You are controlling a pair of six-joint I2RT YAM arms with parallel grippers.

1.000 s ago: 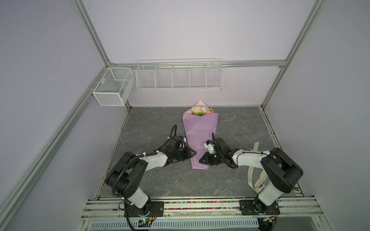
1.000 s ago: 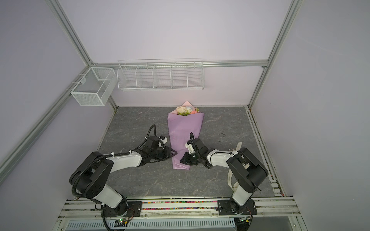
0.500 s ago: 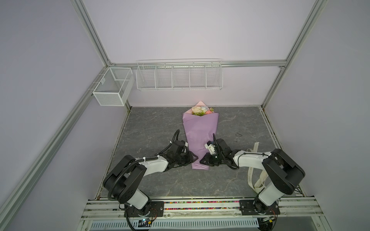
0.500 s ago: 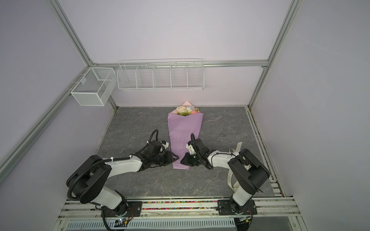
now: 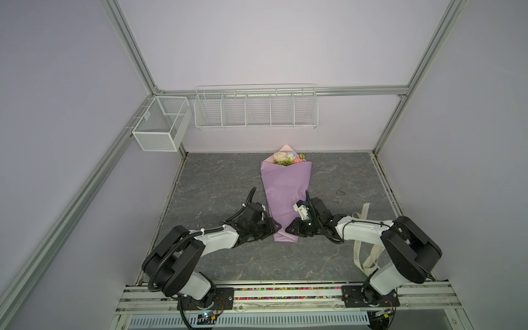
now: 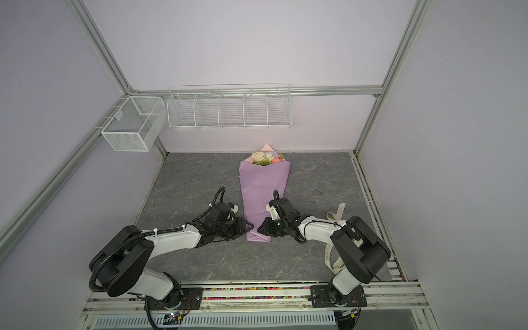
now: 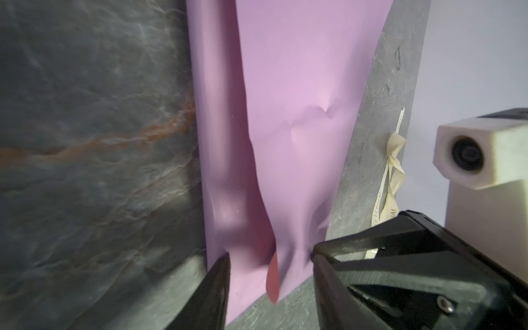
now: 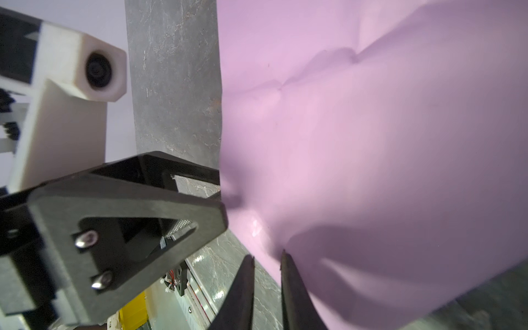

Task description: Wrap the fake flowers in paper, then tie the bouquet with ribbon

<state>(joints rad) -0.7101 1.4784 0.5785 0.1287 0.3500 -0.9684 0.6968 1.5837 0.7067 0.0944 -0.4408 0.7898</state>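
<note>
The bouquet of fake flowers [image 5: 288,158] lies on the grey table, wrapped in lilac paper [image 5: 285,194], blooms at the far end. In both top views my two grippers meet at the wrap's narrow near end. My left gripper [image 5: 276,227] is on its left edge and open; one finger [image 7: 217,285] rests on the paper. My right gripper [image 5: 288,228] is on the right edge, and in its wrist view the fingers [image 8: 288,274] stand a narrow gap apart at the creased edge, with table showing between them. A cream ribbon [image 5: 363,217] lies under my right arm.
A white wire rack [image 5: 255,107] hangs on the back wall and a mesh box [image 5: 161,125] on the left wall. Metal frame rails border the table [image 5: 217,183] at its sides and front. A small dark scrap [image 5: 340,192] lies right of the wrap.
My left gripper has slid along the wrap's left edge toward its near end, and that forearm has drawn back. The right gripper has barely moved. The bouquet lies as before.
</note>
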